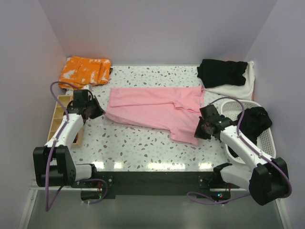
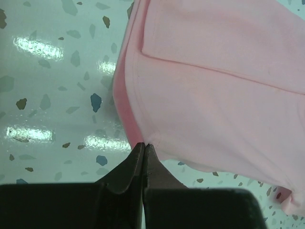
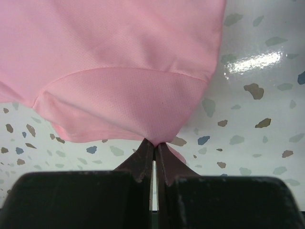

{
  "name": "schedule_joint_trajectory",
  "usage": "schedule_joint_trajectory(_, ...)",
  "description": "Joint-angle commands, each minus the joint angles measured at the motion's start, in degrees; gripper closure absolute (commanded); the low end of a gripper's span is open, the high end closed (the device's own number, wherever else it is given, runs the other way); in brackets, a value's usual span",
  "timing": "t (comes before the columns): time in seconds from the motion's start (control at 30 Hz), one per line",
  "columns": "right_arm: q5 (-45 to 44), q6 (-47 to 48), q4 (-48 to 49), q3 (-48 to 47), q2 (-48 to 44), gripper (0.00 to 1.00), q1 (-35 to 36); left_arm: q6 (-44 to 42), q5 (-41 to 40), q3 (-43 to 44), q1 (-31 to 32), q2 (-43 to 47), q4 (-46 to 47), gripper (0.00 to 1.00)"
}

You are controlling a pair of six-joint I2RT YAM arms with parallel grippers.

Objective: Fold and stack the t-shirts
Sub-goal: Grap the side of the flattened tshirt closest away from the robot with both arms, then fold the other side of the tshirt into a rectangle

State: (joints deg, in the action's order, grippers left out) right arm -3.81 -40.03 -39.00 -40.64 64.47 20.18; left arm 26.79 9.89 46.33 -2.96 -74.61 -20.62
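Observation:
A light pink t-shirt lies spread across the middle of the table. My left gripper is shut on its near-left corner; in the left wrist view the closed tips pinch the hem of the pink shirt. My right gripper is shut on the near-right corner; in the right wrist view the tips pinch the pink shirt, with a fold of cloth beside one finger. A black t-shirt lies on an off-white one at the back right.
An orange and white cloth lies at the back left. A wooden tray stands at the left edge. A white basket on the right holds a black garment. Walls close in the back and sides.

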Motion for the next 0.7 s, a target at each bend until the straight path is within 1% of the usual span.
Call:
schedule_joint_trajectory(0.0,-4.18,1.01,-2.30,-2.77,-1.10,1.00,0.03,-2.44,-0.83,2.63,-0.03,1.83,-6.80,1.00)
schedule_joint_trajectory(0.13,-6.37,1.44,-2.13,-3.48,-1.01,1.00,0.03,-3.23,-1.45,1.05,-0.29,2.01,-7.24,1.00)
schedule_joint_trajectory(0.23,-7.35,2.50,-0.90,-4.97,-0.05,1.00,-0.06,-2.97,-1.10,0.17,-0.29,1.31,-5.31,1.00)
schedule_joint_trajectory(0.33,-7.52,3.46,0.33,-7.25,2.94,1.00,-0.23,-2.79,-0.49,0.69,-0.29,-0.71,-3.11,1.00)
schedule_joint_trajectory(0.5,-4.11,5.05,2.88,-11.21,9.34,1.00,-1.81,-2.62,0.74,2.63,-0.29,-5.10,0.05,1.00)
schedule_joint_trajectory(0.67,-1.20,6.46,3.06,-16.82,14.71,1.00,-4.01,-1.91,0.83,7.19,-0.29,-10.10,1.98,1.00)
